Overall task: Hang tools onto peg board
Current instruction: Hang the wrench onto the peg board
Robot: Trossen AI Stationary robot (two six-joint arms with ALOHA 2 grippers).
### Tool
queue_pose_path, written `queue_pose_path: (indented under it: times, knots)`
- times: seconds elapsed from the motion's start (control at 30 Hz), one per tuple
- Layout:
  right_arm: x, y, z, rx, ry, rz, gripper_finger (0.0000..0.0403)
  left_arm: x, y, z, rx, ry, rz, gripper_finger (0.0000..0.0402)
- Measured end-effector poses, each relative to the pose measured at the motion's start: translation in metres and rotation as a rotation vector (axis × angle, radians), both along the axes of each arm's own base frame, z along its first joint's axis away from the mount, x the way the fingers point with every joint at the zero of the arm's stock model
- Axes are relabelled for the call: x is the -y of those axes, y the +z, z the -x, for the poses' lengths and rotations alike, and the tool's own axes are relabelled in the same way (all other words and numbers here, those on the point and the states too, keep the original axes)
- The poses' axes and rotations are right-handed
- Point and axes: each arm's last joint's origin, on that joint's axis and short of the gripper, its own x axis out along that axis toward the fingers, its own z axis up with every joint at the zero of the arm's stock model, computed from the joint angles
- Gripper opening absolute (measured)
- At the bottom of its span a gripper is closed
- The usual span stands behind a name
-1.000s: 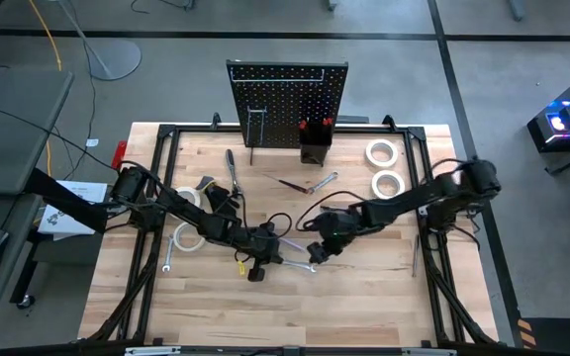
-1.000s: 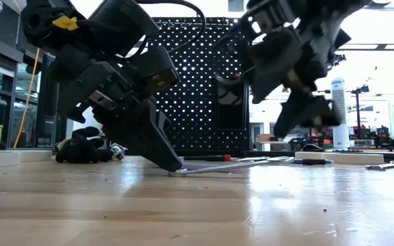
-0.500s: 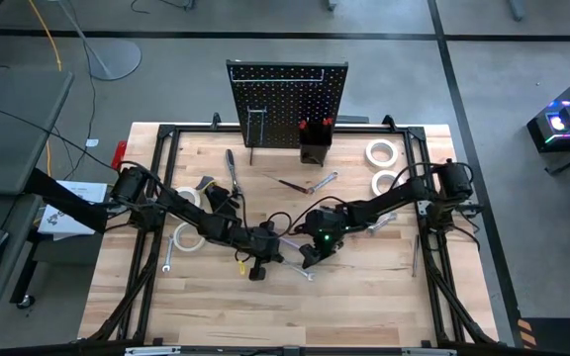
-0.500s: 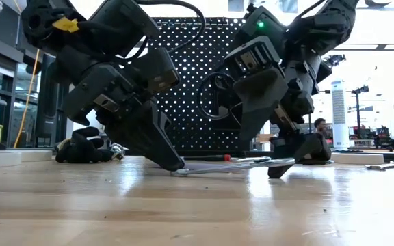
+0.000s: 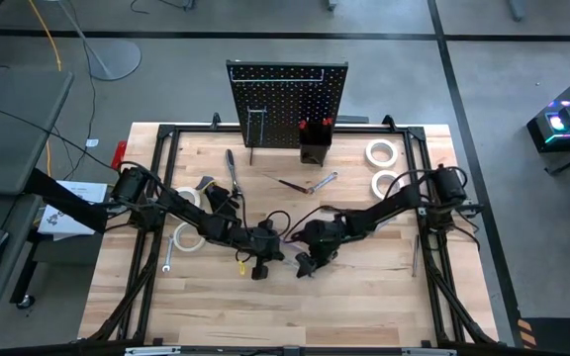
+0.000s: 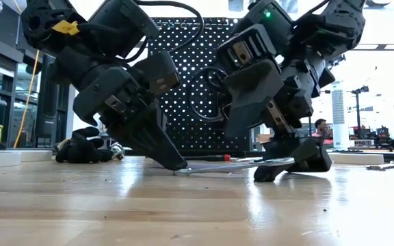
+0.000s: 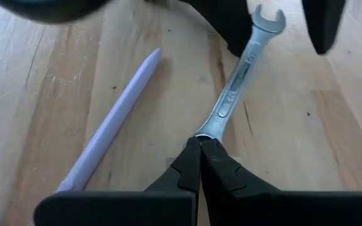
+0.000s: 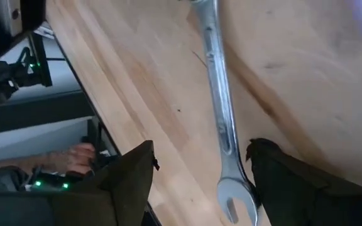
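my left hand (image 7: pixel 200 145) pinches the wrench (image 7: pixel 237 78); right hand (image 8: pixel 197 172) open astride it. i'd close squarely mid-shank before lifting off the desk (image 7: pixel 36 75).

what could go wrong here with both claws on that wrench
The left claw pinches only the very end of the wrench, so it could pivot or slip out. The right claw straddles the other end, open, low on the table; closing there may scrape the wood or knock the wrench loose.
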Motion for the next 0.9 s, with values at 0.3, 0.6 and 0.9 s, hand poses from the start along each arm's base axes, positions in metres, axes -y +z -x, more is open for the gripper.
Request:
queue_pose_path:
  times: [0.3,0.6,0.9]
  knots:
    - [-0.001,-0.005,-0.002,0.013,-0.066,0.056,0.0202,-0.001,0.0,0.0,0.001,0.043,0.01,0.0]
    - [-0.01,-0.007,0.001,0.004,-0.121,0.137,0.0016,-0.002,0.0,0.0,0.006,0.078,-0.015,0.0]
    - [-0.01,0.015,0.009,0.029,-0.098,0.168,0.0003,-0.005,0.033,0.008,0.018,0.048,0.056,0.0]
